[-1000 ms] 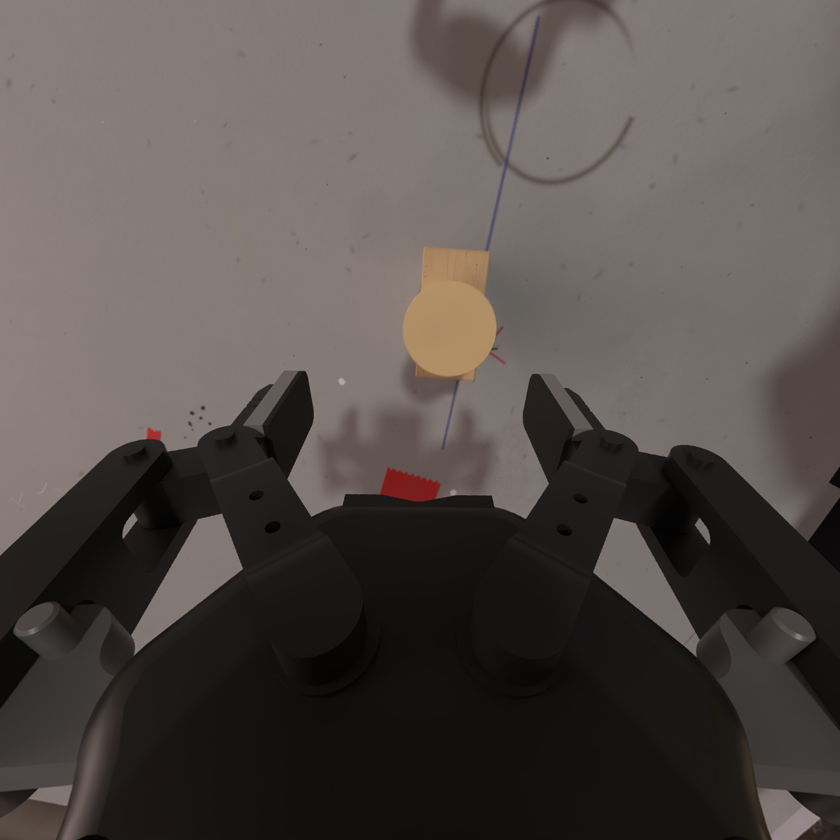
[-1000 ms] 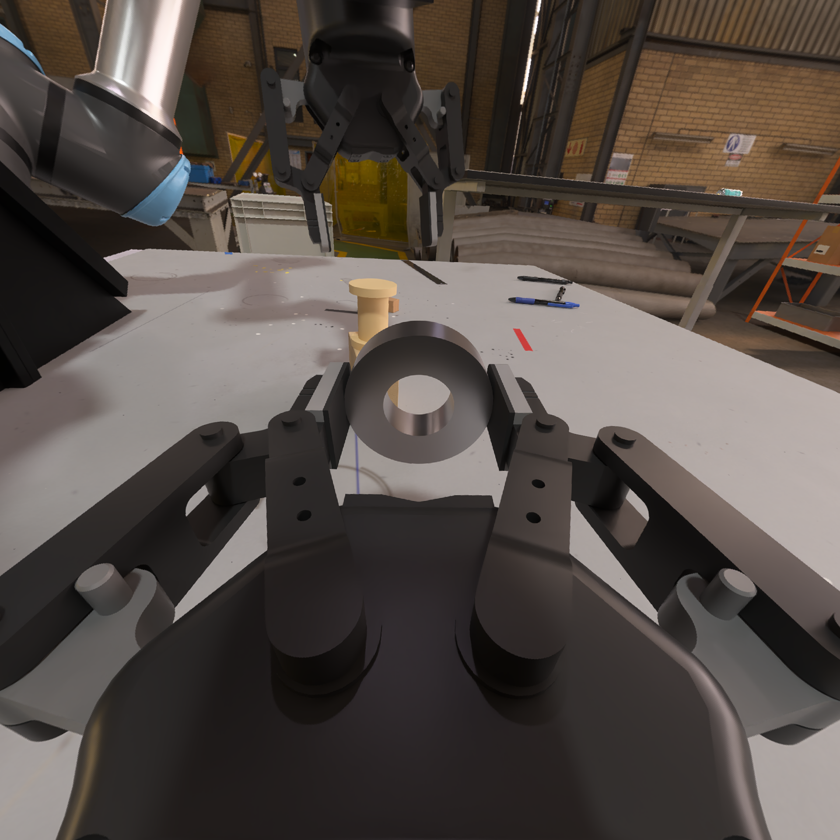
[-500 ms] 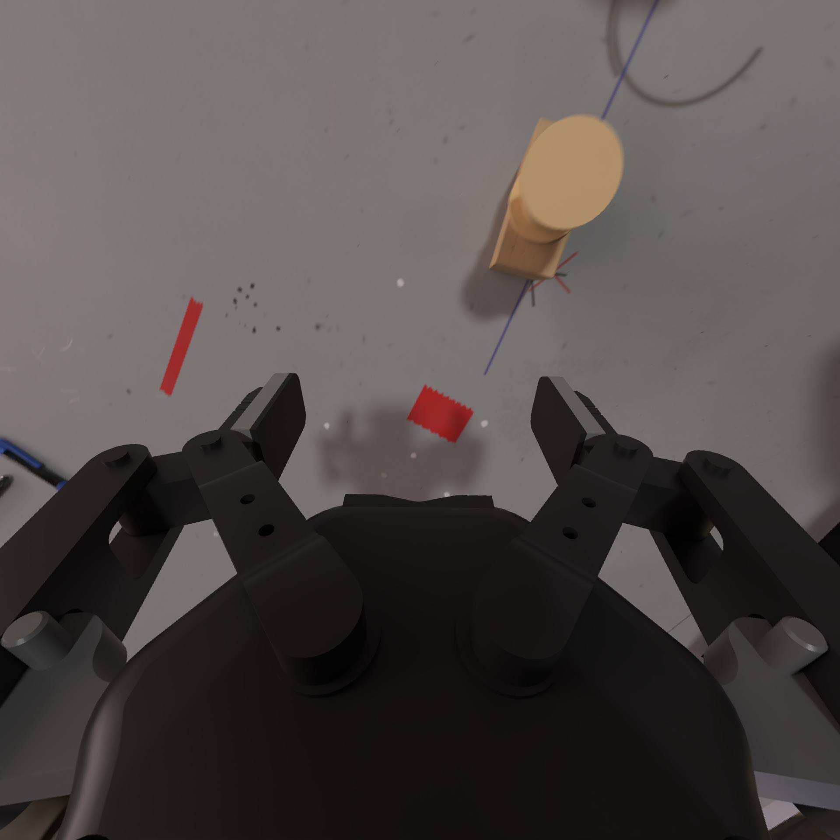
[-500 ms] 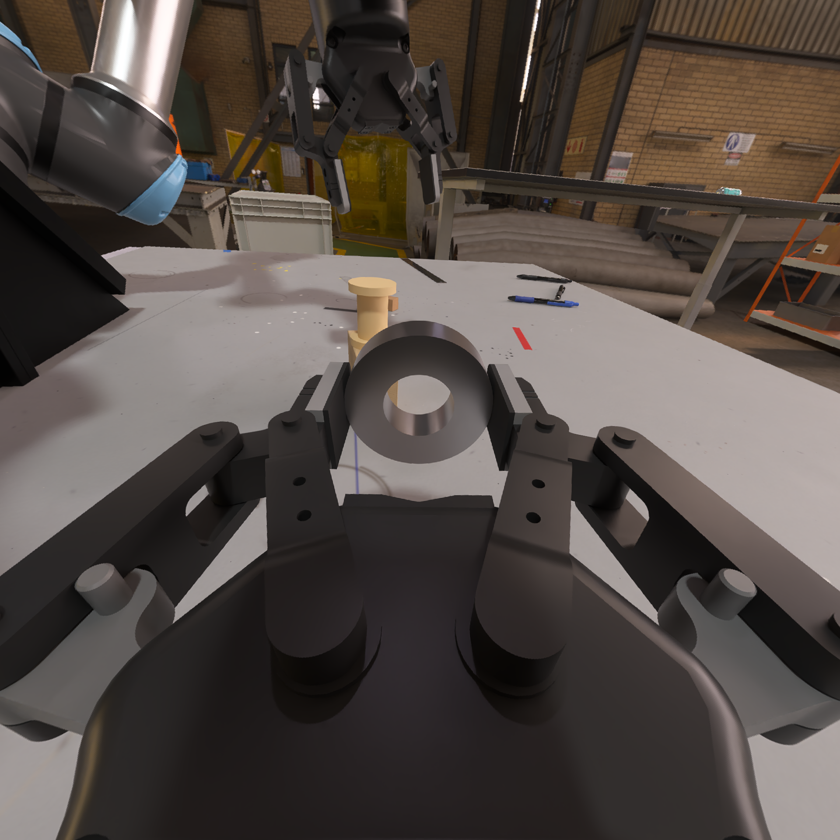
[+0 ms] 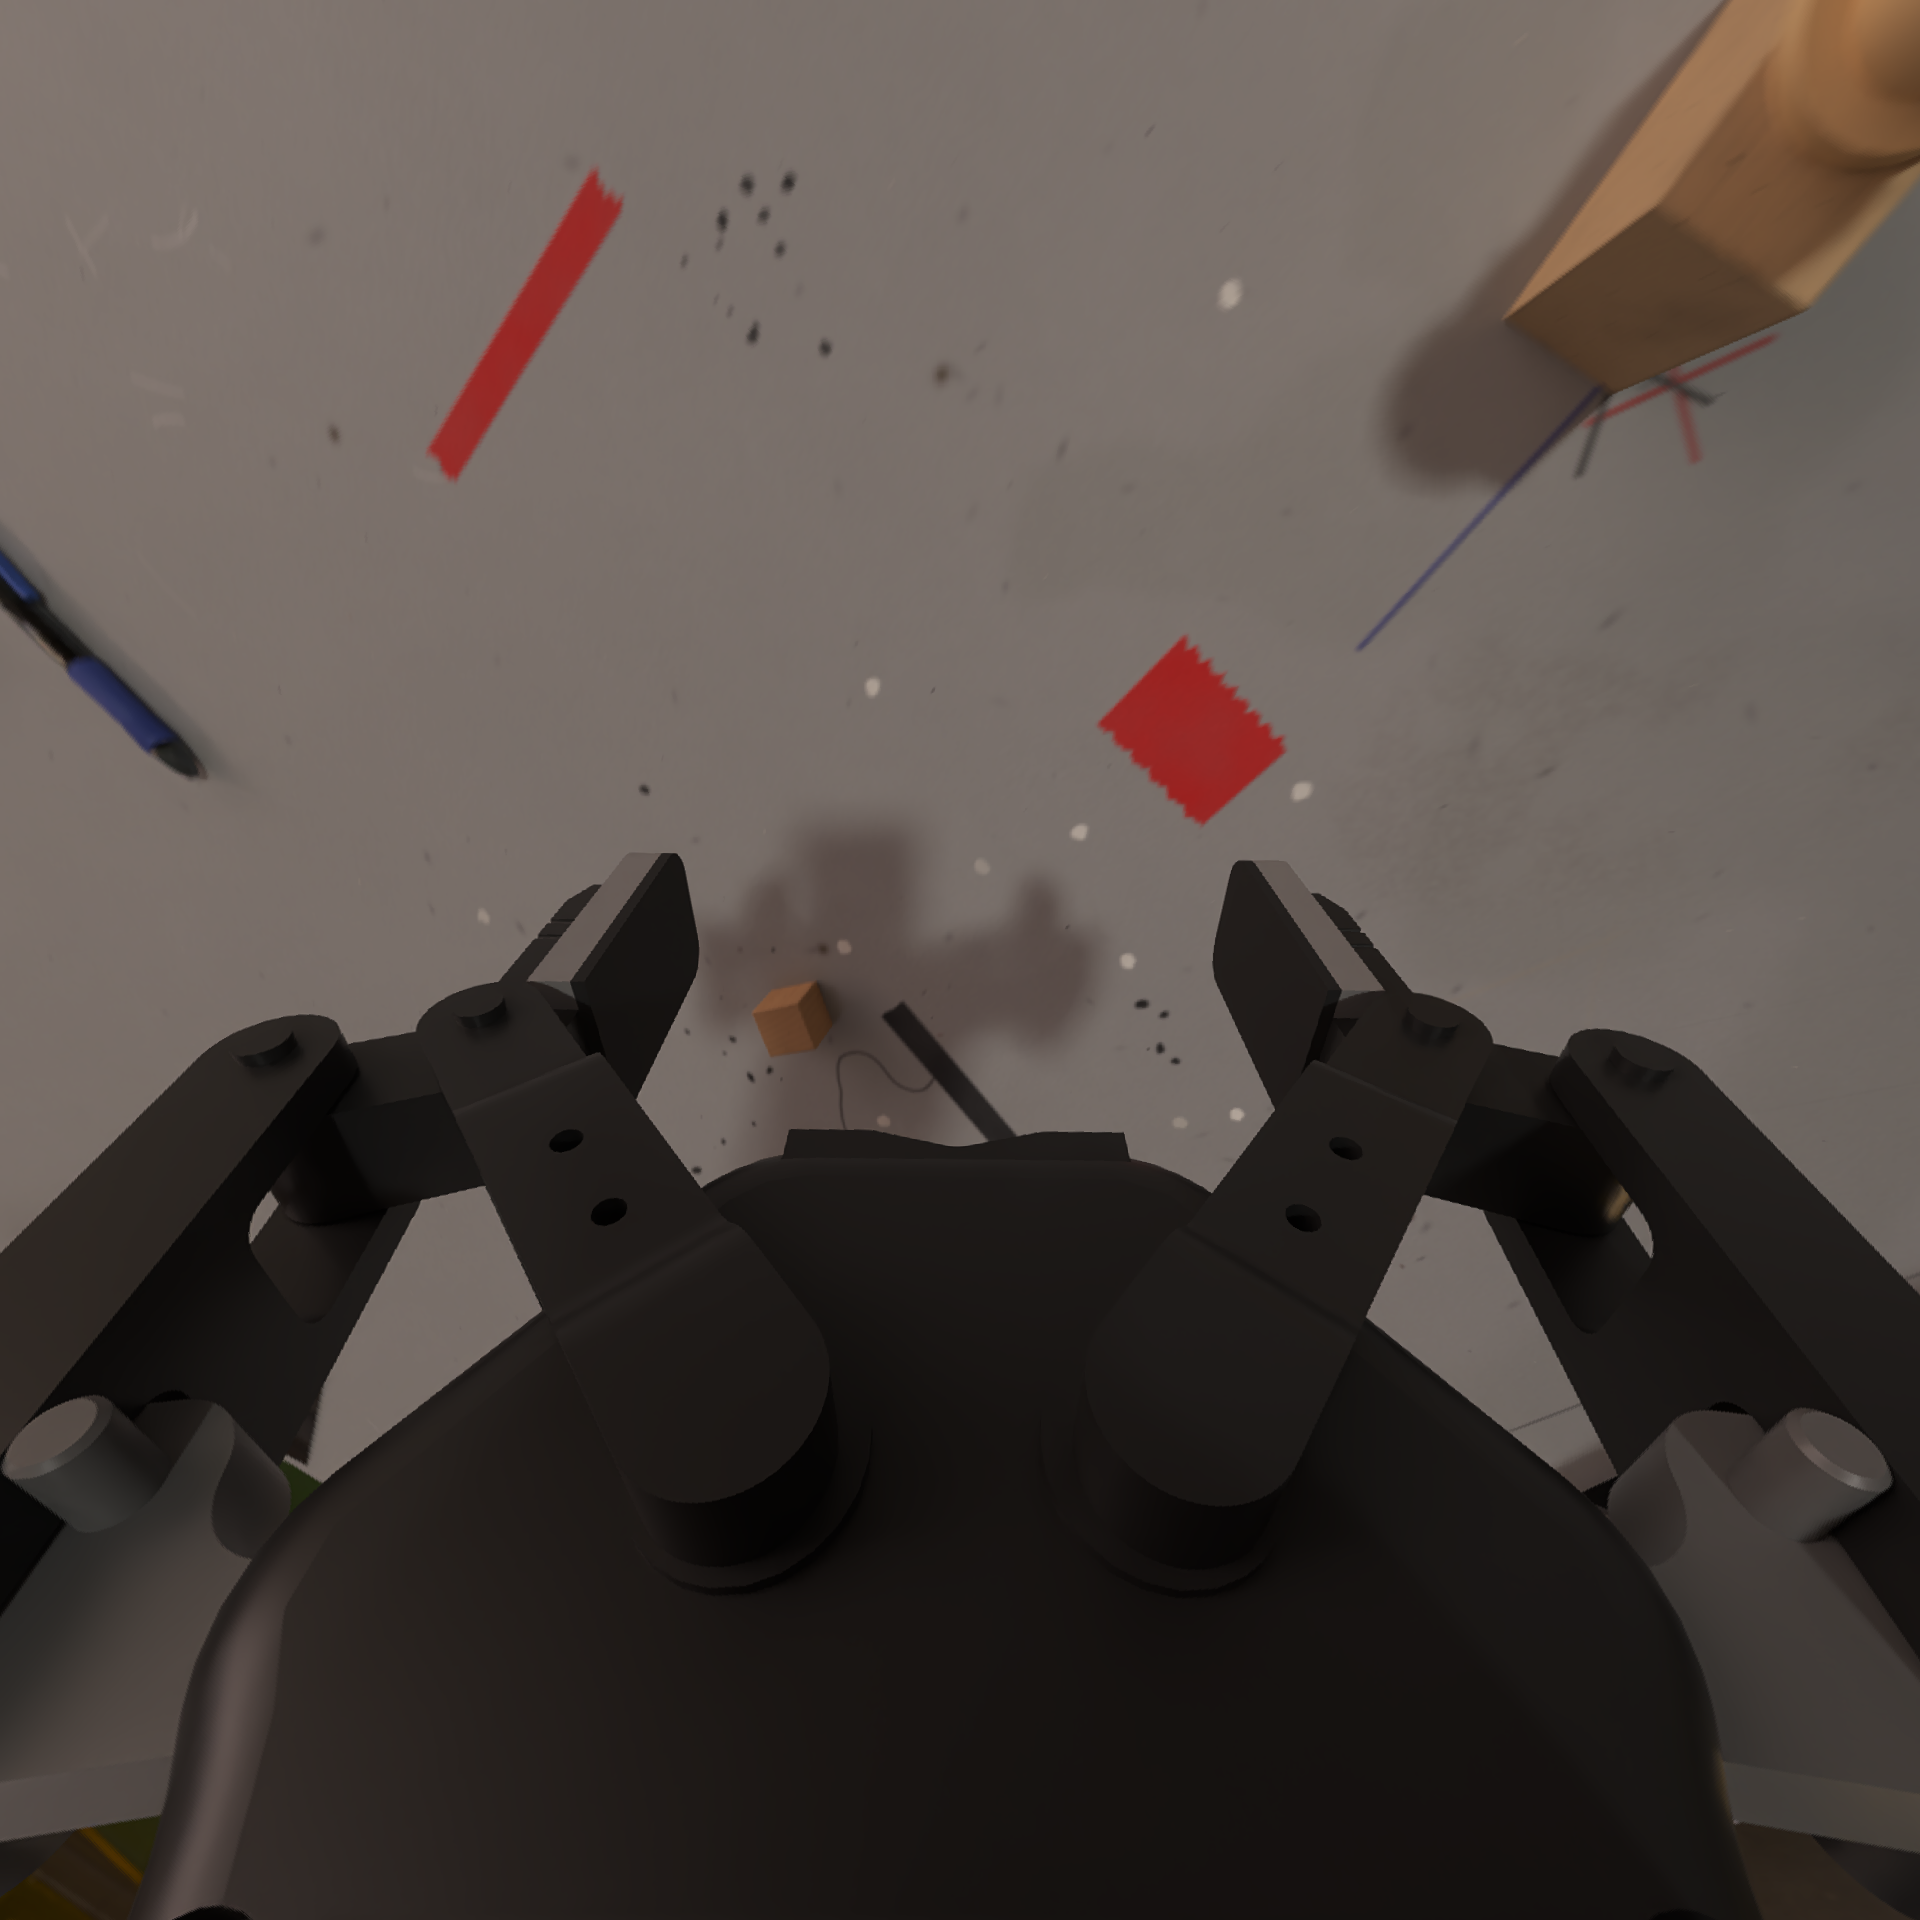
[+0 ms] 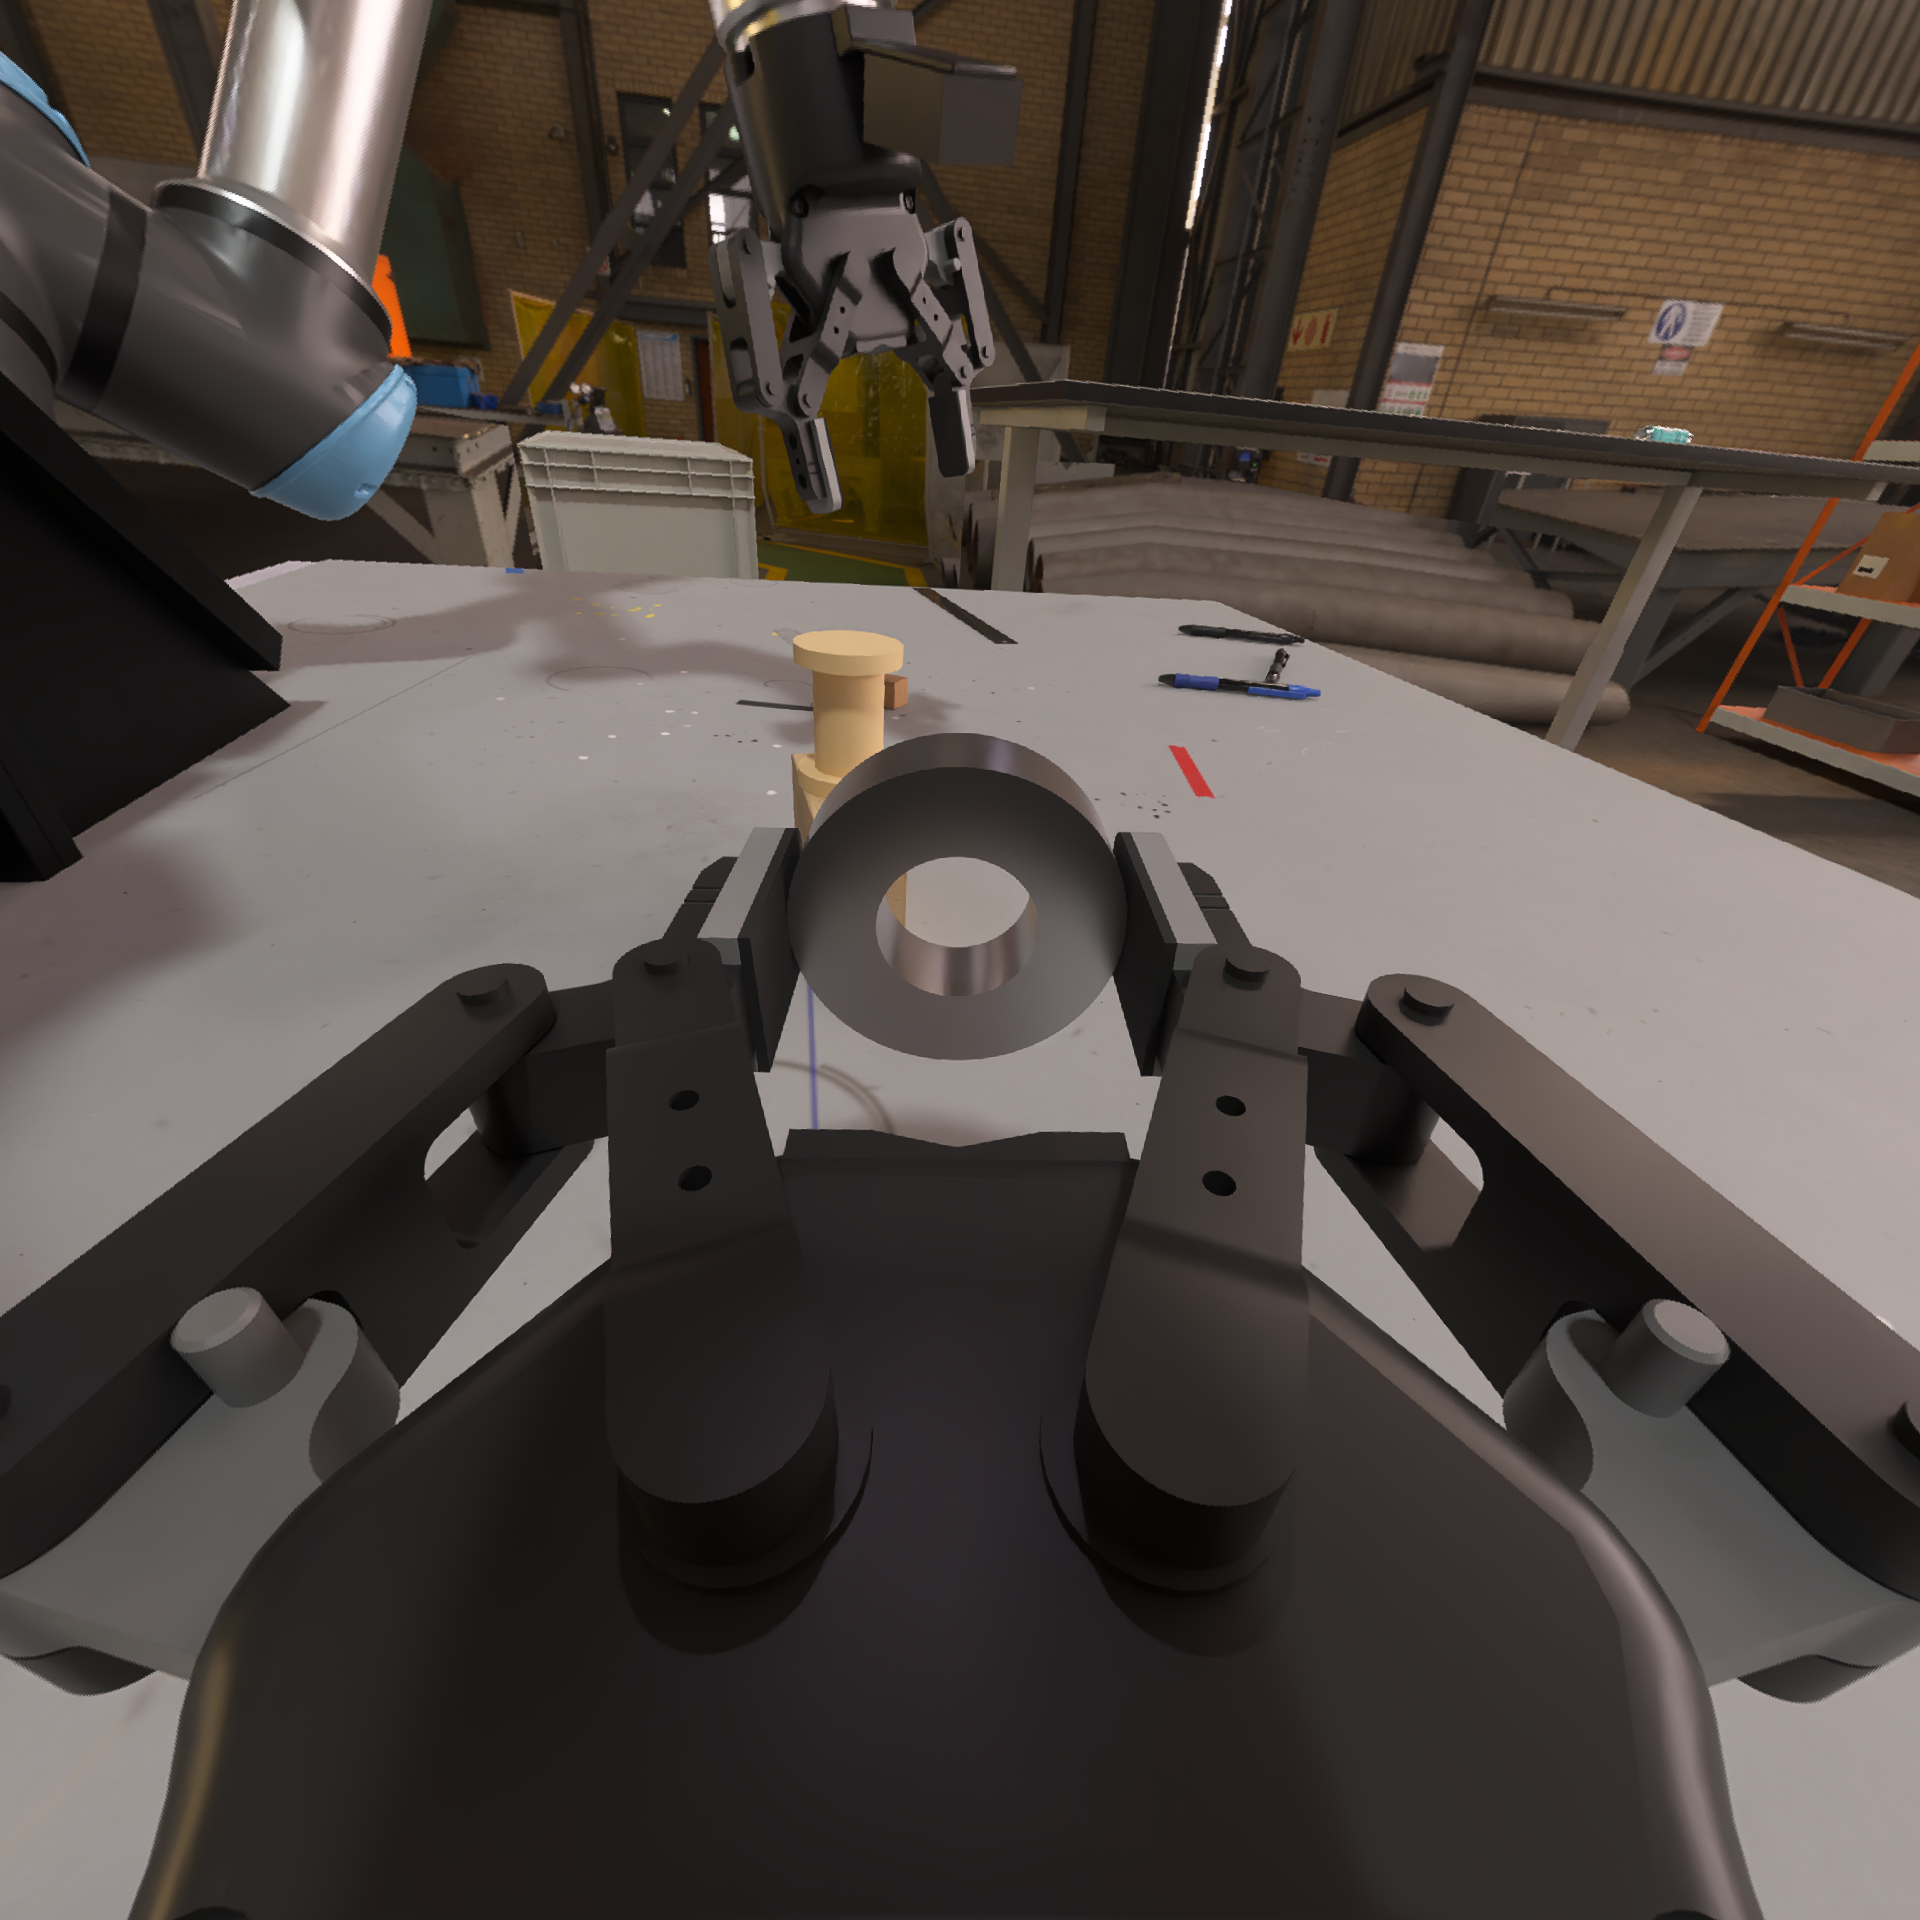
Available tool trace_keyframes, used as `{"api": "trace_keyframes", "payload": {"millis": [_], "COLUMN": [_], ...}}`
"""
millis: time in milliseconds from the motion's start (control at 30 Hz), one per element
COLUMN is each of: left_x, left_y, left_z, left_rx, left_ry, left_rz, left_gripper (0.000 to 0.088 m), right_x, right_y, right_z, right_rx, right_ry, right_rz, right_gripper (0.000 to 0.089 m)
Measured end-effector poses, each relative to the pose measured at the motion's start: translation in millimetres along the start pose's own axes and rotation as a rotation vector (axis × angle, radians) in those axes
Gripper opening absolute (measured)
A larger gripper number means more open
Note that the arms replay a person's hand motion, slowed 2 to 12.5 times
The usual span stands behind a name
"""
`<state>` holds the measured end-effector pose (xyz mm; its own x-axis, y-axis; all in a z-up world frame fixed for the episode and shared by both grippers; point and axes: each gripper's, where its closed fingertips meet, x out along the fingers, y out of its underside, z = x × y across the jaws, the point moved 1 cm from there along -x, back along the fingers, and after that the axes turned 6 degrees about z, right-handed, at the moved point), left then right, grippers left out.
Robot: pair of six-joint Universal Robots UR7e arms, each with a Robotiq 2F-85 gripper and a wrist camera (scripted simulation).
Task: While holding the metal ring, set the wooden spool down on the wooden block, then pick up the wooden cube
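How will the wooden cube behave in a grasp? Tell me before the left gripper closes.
The wooden cube looks small and probably light. Its flat faces should suit the pads and keep it from rolling. The open left gripper far outspans it, so an off-centre close might nudge it.

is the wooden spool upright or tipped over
Upright: the wooden spool stands on the wooden block, its flat round cap level on top and its stem vertical.

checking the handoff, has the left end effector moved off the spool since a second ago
Yes. The left end effector has lowered and shifted away from the wooden spool, toward the wooden cube.
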<state>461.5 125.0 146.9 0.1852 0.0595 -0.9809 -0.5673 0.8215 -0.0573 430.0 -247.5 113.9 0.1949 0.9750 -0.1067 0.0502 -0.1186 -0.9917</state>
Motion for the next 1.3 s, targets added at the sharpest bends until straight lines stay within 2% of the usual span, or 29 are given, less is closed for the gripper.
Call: {"api": "trace_keyframes", "payload": {"millis": [300, 633, 900, 1300], "left_x": [27, 57, 75, 87], "left_y": [42, 73, 86, 94], "left_z": [24, 36, 44, 54], "left_rx": [-0.132, -0.233, -0.29, -0.312], "left_ry": [-0.029, 0.002, 0.009, -0.012], "left_rz": [0.108, 0.202, 0.261, 0.35], "left_gripper": [0.0848, 0.082, 0.0787, 0.0717], "right_x": [0, 0, 0, 0], "right_y": [0.2, 0.3, 0.3, 0.1], "right_z": [0, 0, 0, 0], "right_rx": [0.001, 0.0, -0.001, 0.0], "right_ry": [0.001, 0.002, 0.002, 0.001], "right_rz": [0.001, 0.002, 0.002, 0.0], "right_gripper": [0.0519, 0.0519, 0.0519, 0.0519]}}
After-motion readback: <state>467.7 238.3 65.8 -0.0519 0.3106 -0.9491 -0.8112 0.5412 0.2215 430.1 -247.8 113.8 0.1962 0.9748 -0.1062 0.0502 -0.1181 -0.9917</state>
